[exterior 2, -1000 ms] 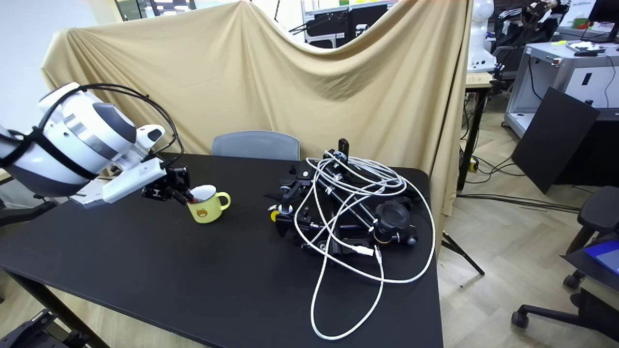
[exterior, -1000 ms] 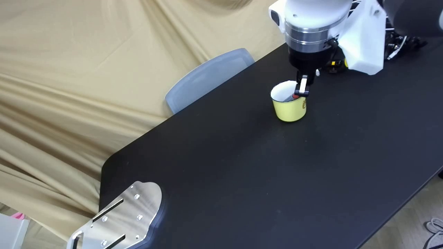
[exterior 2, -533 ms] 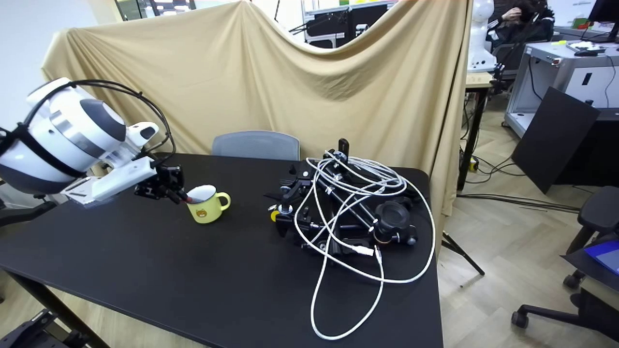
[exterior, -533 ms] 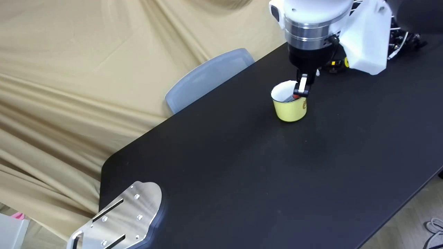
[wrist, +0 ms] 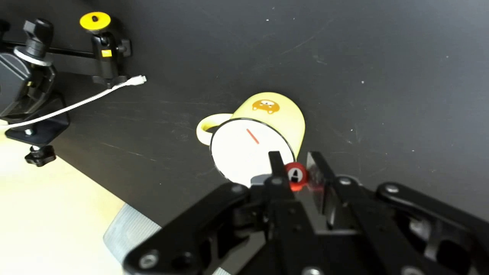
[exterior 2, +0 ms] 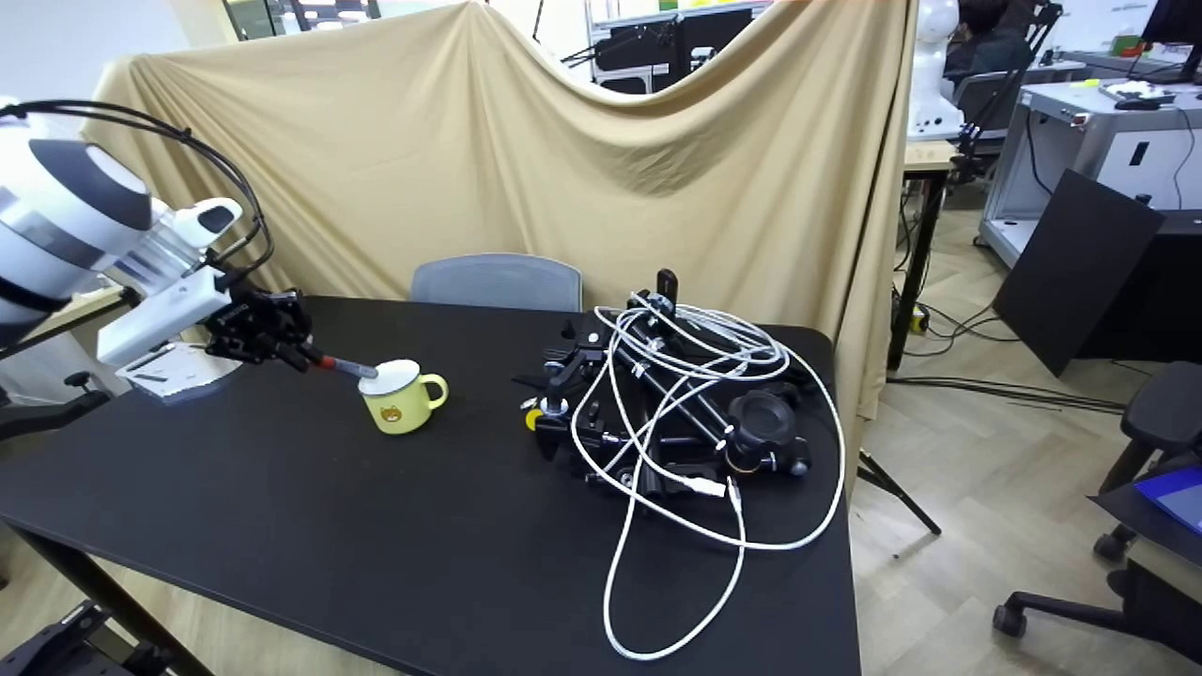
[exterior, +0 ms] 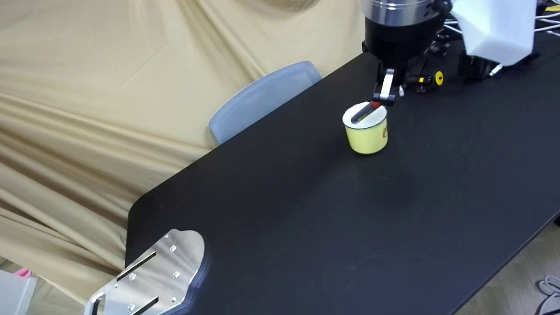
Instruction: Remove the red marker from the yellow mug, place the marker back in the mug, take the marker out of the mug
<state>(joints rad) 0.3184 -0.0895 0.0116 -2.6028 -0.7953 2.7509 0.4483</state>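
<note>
Clasping its red end, my pincer (wrist: 295, 162) holds the red marker (exterior: 364, 113). The dark barrel slants near the yellow mug's (exterior: 366, 140) rim.

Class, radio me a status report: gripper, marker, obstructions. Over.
Gripper shut on red marker. Marker slanted, tip at mouth of yellow mug. Black gear apart, likely no obstruction.

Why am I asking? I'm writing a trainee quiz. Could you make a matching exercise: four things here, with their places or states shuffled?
1. red marker
2. yellow mug
3. white cable
4. grey chair

A. upright on the table
B. looped over black gear
C. beyond the table's edge
D. slanted, held in the gripper

Pairs: 1-D, 2-A, 3-B, 4-C
</note>
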